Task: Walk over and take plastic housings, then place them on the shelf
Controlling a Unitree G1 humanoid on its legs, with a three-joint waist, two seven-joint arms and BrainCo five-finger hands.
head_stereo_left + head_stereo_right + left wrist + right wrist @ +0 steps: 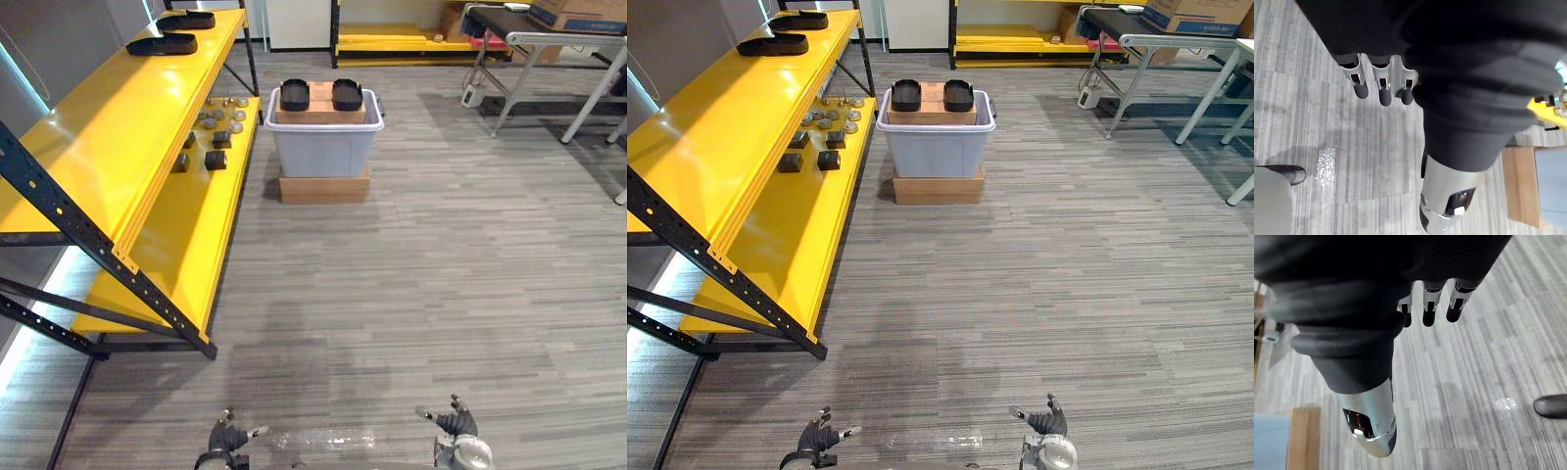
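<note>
Floor stretches ahead to housings on bin; left hand, right hand hang empty, fingers loosely spread; walking over comes first.

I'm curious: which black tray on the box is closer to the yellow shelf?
The left black tray, toward the yellow shelf; the other tray sits further right.

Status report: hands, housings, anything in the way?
Left robot hand and right robot hand open, empty. Two black housings on box atop grey bin ahead. Something clear and shiny on the floor in the path.
</note>
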